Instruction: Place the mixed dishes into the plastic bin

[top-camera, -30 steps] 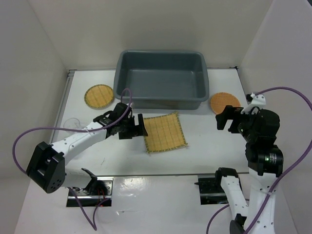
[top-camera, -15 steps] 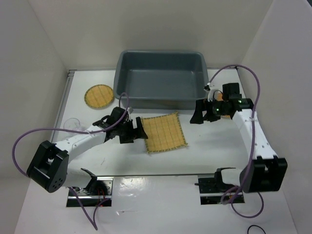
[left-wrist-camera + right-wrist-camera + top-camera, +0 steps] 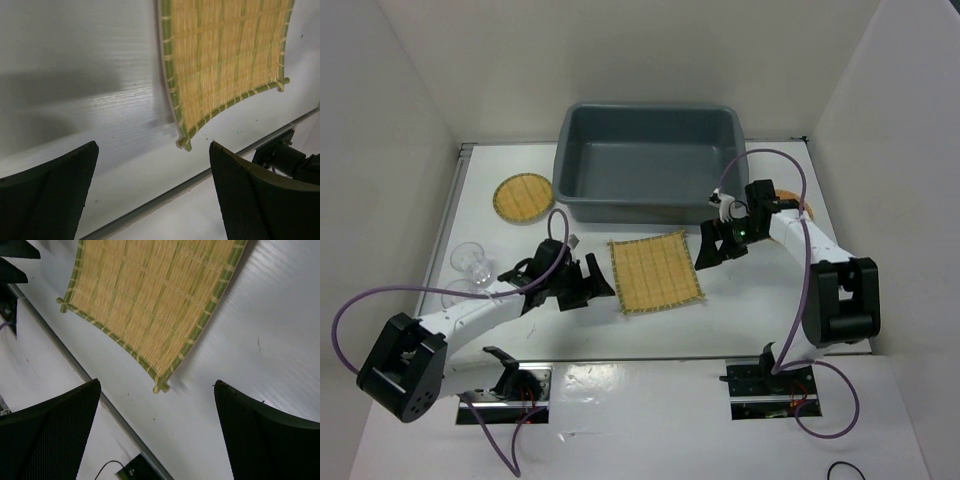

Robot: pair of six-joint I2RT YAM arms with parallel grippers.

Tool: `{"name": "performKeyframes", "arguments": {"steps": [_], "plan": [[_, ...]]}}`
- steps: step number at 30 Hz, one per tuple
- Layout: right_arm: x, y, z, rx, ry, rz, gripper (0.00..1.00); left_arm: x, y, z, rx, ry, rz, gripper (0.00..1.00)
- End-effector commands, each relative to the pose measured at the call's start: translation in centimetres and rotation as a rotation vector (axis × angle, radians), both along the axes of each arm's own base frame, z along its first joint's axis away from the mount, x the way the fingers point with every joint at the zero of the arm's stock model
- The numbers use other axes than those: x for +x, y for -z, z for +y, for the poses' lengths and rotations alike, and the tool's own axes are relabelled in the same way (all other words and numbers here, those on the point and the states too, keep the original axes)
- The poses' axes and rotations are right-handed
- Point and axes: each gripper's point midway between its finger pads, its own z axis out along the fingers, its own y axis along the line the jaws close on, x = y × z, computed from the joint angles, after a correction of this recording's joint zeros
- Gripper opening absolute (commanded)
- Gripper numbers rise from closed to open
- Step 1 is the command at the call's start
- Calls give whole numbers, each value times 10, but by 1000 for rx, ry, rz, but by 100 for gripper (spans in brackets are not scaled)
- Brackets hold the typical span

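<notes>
Top external view: the grey bin (image 3: 650, 212) holds nothing, so all 4 dishes remain. Before it on the table (image 3: 750, 300) lies the square mat (image 3: 655, 272), between left gripper (image 3: 601, 283) and right gripper (image 3: 704, 250), both wide open, empty.

Worktop (image 3: 760, 300): bin (image 3: 645, 208) at far centre; mat (image 3: 655, 272) flat just before it; left disc (image 3: 523, 196) beside the bin's left wall; right disc (image 3: 802, 207) right of the bin, partly behind the right arm; glass (image 3: 469, 260) front left; left claw (image 3: 602, 284) and right claw (image 3: 705, 250) flanking the mat.
</notes>
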Motion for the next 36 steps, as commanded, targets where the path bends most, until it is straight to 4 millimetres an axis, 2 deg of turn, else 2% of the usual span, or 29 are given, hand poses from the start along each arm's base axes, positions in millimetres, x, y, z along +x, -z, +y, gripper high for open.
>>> {"name": "performKeyframes", "arguments": {"steps": [1,2,3,6,7,8,9,10,12,13,15,16,17,18,19,21,22,23,25,28,29,30,34,36], "plan": [[19,15,13,16,-13,-42,98,16,-8,1,-62,-87,-51,97],[17,18,16,35,-56,-19,98,18,-6,0,-73,-94,-56,95],[14,34,18,49,-48,62,98,17,-2,0,-74,-102,-44,94],[7,60,23,57,-29,186,98,24,2,-5,-68,-95,-17,89],[8,64,25,68,-31,192,98,25,2,-10,-79,-79,-1,87],[12,63,26,72,-18,185,98,28,9,-12,-64,-80,27,86],[11,66,27,76,7,205,98,35,3,-17,-65,-61,23,86],[14,71,28,62,14,187,98,37,5,-18,-55,-62,41,86],[18,69,32,62,37,174,98,35,16,-22,-50,-37,76,86],[12,73,33,49,29,184,98,41,18,-27,-67,-27,69,86],[5,75,43,63,5,204,98,41,21,-38,-119,-6,97,86],[2,79,44,72,2,228,98,42,31,-41,-124,4,115,83],[-5,78,51,95,-31,245,98,41,29,-50,-146,36,122,81],[-11,79,56,106,-69,248,96,37,40,-55,-141,53,156,80],[-15,79,58,126,-80,269,93,38,44,-57,-140,67,166,77],[-23,76,65,147,-141,259,80,37,48,-69,-154,113,184,74],[-26,74,66,161,-153,262,66,34,51,-69,-154,118,199,72],[-30,71,68,182,-164,274,59,34,49,-75,-161,135,199,71],[-33,64,70,217,-198,258,48,34,49,-79,-164,145,193,71],[-43,48,76,304,-251,256,39,30,49,-83,-177,168,203,70],[-45,39,79,320,-265,241,30,31,51,-84,-176,167,206,69],[-45,35,80,322,-268,229,28,31,52,-86,-183,174,210,69],[-46,22,81,351,-289,191,22,34,45,-94,-199,213,187,58],[-47,17,82,361,-306,163,20,30,42,-98,-208,241,192,43]]}}
